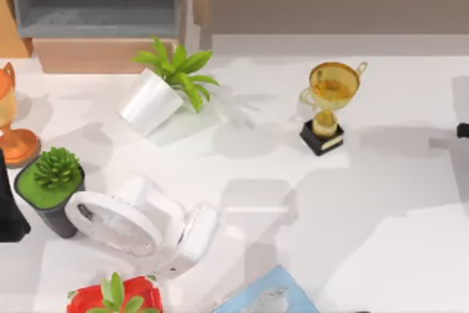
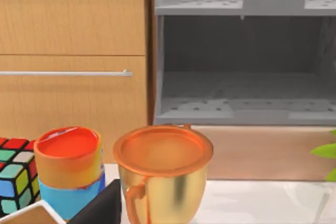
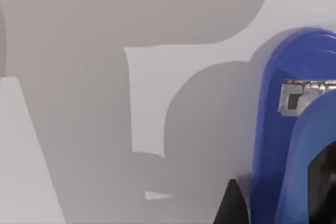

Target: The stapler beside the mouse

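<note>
The bright-blue stapler [image 3: 286, 129] looms close in the right wrist view, with a metal part showing at its end. My right gripper [image 3: 278, 205] is beside it, a dark fingertip [image 3: 232, 203] pressed against one side. Below it lies bare white table crossed by the arm's shadow. In the top view a dark piece of my right arm [image 1: 463, 131] shows at the right edge. A pale grey shape that may be the mouse [image 1: 265, 300] lies on a blue mat [image 1: 289, 287] at the front edge. My left arm [image 1: 10, 207] is parked at the left edge.
A gold trophy [image 1: 328, 104] stands right of centre. A tipped white pot with a plant [image 1: 157, 93], a dark potted plant [image 1: 51, 185], a large white object [image 1: 139, 218], a red pot [image 1: 117, 297] and an orange cup [image 2: 163, 171] crowd the left half. Grey shelves [image 2: 241, 61] are at the back.
</note>
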{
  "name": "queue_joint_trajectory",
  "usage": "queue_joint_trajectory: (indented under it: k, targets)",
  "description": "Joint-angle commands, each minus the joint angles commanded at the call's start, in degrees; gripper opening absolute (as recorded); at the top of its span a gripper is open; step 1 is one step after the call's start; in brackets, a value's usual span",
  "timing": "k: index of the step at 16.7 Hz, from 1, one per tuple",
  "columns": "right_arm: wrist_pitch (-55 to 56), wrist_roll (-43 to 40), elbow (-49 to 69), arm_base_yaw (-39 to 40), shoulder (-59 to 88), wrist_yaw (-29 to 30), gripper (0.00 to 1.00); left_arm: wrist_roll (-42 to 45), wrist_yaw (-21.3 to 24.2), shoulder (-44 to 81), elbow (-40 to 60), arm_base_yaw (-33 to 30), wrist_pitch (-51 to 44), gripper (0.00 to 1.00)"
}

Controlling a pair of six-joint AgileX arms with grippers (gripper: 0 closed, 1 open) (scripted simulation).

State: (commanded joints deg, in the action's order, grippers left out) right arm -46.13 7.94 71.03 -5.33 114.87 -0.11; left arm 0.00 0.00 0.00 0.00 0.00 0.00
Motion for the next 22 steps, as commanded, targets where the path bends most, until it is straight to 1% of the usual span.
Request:
queue_joint_trajectory:
  k: [2,3,12,18,22]
  targets:
    - [0.0,0.0,0.0,0.0,0.0,0.0,0.02,0.0,0.0,0.0,0.0,0.0,0.0,1.0]
    - [0.0,0.0,0.0,0.0,0.0,0.0,0.0,0.0,0.0,0.0,0.0,0.0,0.0,1.0]
    - [-0.3,-0.1,0.1,0.0,-0.2,0.2,0.0,0.0,0.0,0.0,0.0,0.0,0.0,1.0]
    - [-6.1,-0.2,3.2,0.0,-3.0,0.2,0.0,0.0,0.0,0.0,0.0,0.0,0.0,1.0]
    - [-6.2,-0.1,3.2,0.0,-2.8,0.2,0.0,0.0,0.0,0.0,0.0,0.0,0.0,1.0]
